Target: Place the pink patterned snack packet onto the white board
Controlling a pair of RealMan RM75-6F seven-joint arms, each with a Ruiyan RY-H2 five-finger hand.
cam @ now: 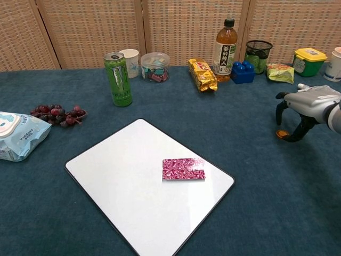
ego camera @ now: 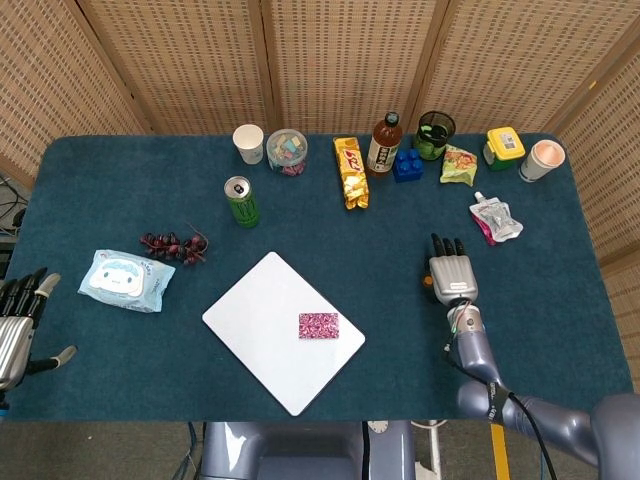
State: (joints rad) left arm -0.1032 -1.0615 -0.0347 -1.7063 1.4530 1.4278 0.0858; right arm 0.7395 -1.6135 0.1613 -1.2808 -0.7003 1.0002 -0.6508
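Note:
The pink patterned snack packet (ego camera: 318,325) (cam: 183,168) lies flat on the white board (ego camera: 262,300) (cam: 122,170), toward the board's right corner. My right hand (ego camera: 452,276) (cam: 306,106) hovers over the blue cloth well to the right of the board, fingers apart and curved down, holding nothing. A small orange disc (cam: 280,134) lies under its fingertips. My left hand (ego camera: 18,325) shows only in the head view, at the left edge off the table, fingers spread and holding nothing.
A green can (cam: 118,79), grapes (cam: 57,114) and a blue wipes pack (cam: 16,134) lie left of the board. Along the back stand a paper cup (cam: 130,63), clip jar (cam: 155,67), gold snack bag (cam: 202,74), tea bottle (cam: 226,43), blue block (cam: 243,72) and mesh cup (cam: 258,56).

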